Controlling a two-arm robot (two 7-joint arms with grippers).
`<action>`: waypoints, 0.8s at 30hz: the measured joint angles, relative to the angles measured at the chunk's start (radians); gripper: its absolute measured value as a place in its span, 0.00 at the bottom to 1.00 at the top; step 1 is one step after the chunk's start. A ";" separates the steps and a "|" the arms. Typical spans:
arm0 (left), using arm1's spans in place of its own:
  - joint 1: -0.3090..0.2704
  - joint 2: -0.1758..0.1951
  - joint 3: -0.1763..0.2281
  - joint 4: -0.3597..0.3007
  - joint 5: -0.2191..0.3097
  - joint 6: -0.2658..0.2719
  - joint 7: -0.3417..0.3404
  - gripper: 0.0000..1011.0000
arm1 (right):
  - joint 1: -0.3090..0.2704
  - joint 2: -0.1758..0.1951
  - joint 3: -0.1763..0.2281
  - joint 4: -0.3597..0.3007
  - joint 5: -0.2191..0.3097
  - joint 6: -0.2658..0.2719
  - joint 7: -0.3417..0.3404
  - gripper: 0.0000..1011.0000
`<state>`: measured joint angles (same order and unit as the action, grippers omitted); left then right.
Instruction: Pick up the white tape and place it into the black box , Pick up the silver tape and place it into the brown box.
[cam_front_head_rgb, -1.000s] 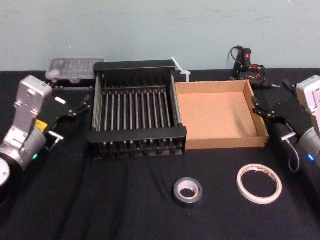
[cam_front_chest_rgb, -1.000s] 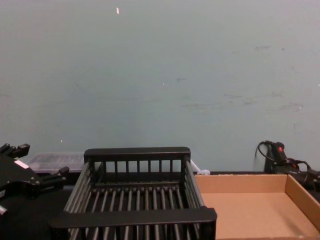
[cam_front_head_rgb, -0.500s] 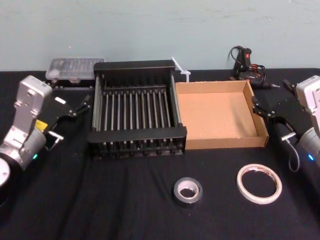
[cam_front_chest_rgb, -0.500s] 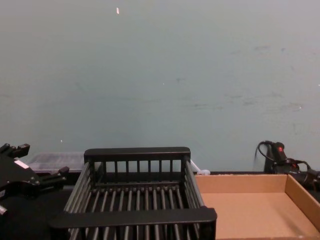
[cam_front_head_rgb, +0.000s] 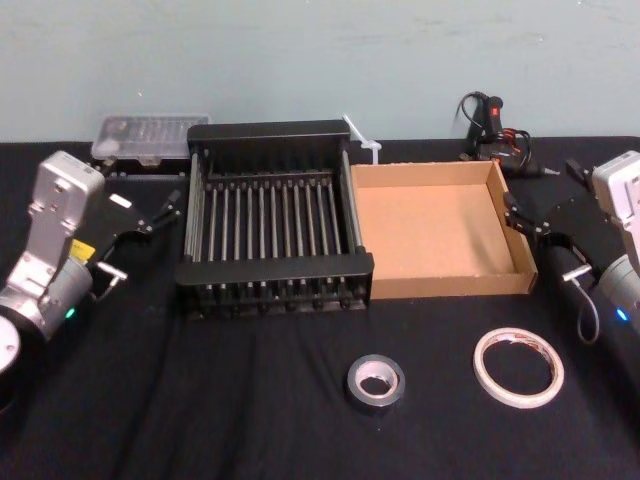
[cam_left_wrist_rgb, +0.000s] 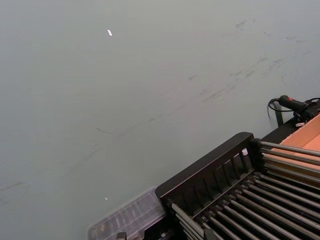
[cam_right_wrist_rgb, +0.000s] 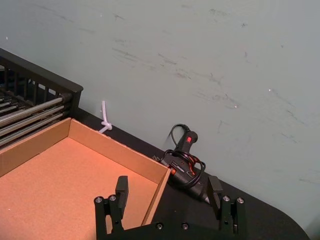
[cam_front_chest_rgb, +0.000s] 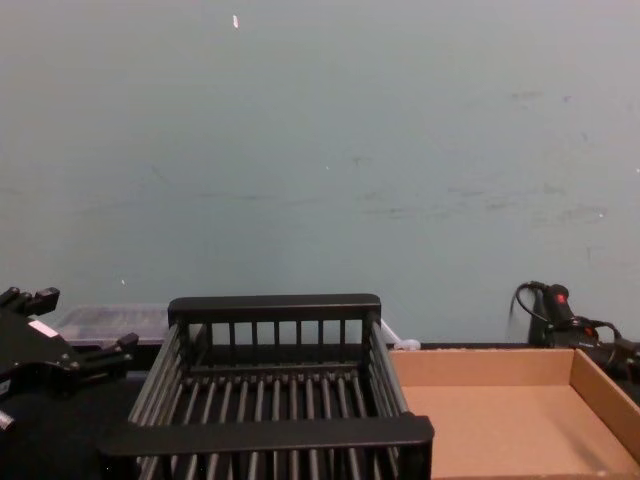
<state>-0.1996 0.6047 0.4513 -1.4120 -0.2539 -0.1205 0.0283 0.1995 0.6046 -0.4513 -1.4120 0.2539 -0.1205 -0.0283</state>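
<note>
Head view: white tape (cam_front_head_rgb: 518, 368) and silver tape (cam_front_head_rgb: 376, 382) lie flat on the table (cam_front_head_rgb: 200, 400) before the black box (cam_front_head_rgb: 275, 232) and brown box (cam_front_head_rgb: 438, 240); both tools, left (cam_front_head_rgb: 150, 212) and right (cam_front_head_rgb: 532, 218), sit apart. Right wrist view: the right tool (cam_right_wrist_rgb: 167, 200) gapes over the brown box's wall (cam_right_wrist_rgb: 120, 152). The thin white ring could slip a pinch on its flat rim.

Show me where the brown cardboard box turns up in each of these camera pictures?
Head view: brown box, centre-right.
Chest view: lower right.
Left wrist view: an orange sliver at one edge.
Right wrist view: large, beneath the right gripper.
Shared landmark: the black box touching its side.
</note>
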 joint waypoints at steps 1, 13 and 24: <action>0.000 0.000 0.000 0.000 0.000 0.000 0.000 0.99 | 0.000 0.000 0.000 0.000 0.000 0.000 0.000 0.99; 0.000 0.000 0.000 0.000 0.000 0.000 0.000 0.99 | -0.019 -0.004 0.034 -0.022 0.002 0.007 0.023 0.99; 0.000 0.000 0.000 0.000 0.000 0.000 0.000 0.99 | -0.114 0.050 0.099 -0.150 0.041 0.068 0.045 0.99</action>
<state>-0.1995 0.6047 0.4514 -1.4120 -0.2539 -0.1205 0.0283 0.0852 0.6548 -0.3528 -1.5625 0.2948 -0.0522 0.0162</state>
